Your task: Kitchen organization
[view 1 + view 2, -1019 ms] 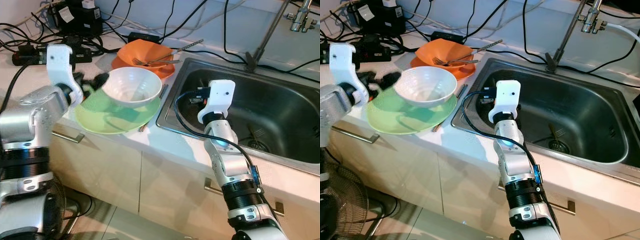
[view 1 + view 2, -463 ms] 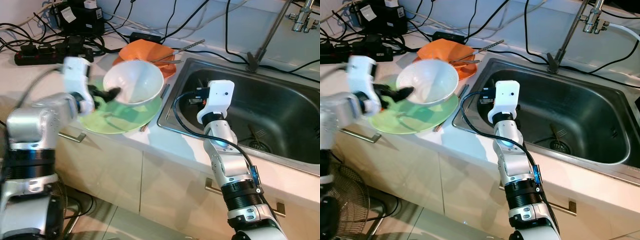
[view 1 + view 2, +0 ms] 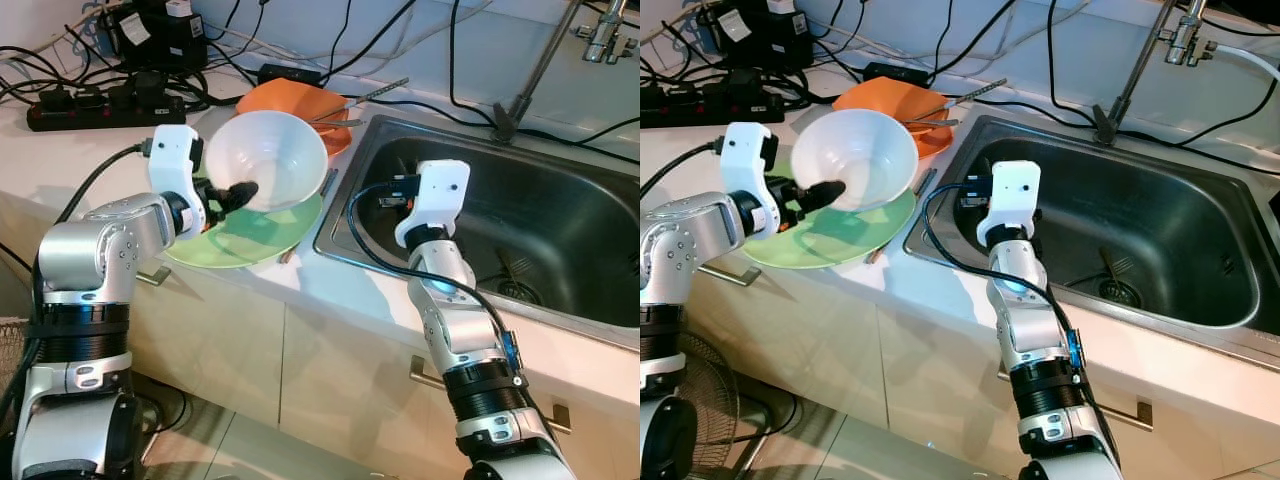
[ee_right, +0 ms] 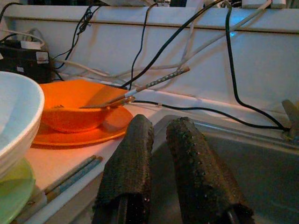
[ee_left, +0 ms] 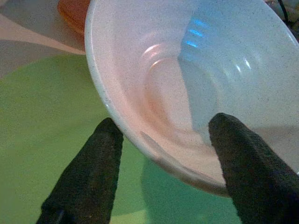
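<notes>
A white bowl (image 3: 275,155) is tipped up on its edge over a green plate (image 3: 262,236) on the counter. My left gripper (image 3: 236,192) is open astride the bowl's near rim, one finger (image 5: 88,177) outside the wall and the other finger (image 5: 243,163) inside. Behind it an orange bowl (image 3: 292,100) sits on an orange plate and holds a fork and a long utensil. My right gripper (image 4: 160,123) is shut and holds nothing; it hovers over the left edge of the steel sink (image 3: 560,215).
A pair of chopsticks (image 3: 327,182) lies on the counter between the green plate and the sink. A fork (image 3: 510,268) lies in the sink near the drain. A power strip (image 3: 100,105) and many cables run along the back. The faucet (image 3: 600,30) stands at the back right.
My left arm swung in to the bowl, reached its near rim with open fingers and tilted it up off the green plate. The right arm has not moved.
</notes>
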Available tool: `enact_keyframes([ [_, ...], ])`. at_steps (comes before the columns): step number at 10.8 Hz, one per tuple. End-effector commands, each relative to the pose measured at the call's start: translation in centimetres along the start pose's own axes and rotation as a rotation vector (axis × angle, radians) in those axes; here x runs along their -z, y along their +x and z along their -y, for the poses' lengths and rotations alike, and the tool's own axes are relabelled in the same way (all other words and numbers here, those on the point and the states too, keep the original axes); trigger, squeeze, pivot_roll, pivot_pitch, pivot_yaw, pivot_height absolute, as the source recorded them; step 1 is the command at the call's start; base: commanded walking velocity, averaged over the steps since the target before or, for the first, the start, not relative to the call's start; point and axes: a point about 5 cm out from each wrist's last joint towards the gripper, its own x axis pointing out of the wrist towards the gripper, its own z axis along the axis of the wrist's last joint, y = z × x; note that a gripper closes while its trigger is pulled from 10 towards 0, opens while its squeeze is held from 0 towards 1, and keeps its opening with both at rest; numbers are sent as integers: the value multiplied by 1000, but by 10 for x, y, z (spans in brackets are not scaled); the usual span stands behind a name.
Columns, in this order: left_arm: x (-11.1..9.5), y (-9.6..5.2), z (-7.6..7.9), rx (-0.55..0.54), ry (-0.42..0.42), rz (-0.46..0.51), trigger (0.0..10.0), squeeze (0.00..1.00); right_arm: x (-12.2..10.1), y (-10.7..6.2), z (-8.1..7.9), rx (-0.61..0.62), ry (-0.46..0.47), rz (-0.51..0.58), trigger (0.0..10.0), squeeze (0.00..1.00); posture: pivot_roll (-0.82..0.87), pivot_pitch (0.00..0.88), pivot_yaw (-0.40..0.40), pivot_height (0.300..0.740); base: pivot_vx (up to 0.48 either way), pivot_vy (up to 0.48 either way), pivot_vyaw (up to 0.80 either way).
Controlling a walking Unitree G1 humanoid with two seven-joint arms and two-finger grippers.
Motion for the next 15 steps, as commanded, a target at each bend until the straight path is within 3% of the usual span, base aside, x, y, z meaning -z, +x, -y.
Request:
enact_keyframes([
  [1, -6, 1, 1, -16, 1, 32, 0, 0, 0, 0, 7, 23, -10, -1, 10000, 0, -27, 9, -71, 740, 0, 0, 0],
  [7, -4, 4, 5, -29, -21, 51, 0, 0, 1, 0, 8, 28, -15, -9, 10000, 0, -30, 24, -74, 740, 0, 0, 0],
  [9, -6, 7, 12, -6, -52, 101, 0, 0, 1, 0, 8, 28, -16, -9, 10000, 0, -32, 25, -74, 740, 0, 0, 0],
  [11, -18, 9, 23, 28, -123, 217, 0, 0, 1, 0, 9, 32, -18, -10, 10000, 0, -34, 24, -74, 740, 0, 0, 0],
  [15, -21, 12, 35, 53, -181, 292, 0, 0, 1, 0, 12, 39, -24, -9, 10000, 0, -42, 20, -75, 740, 0, 0, 0],
])
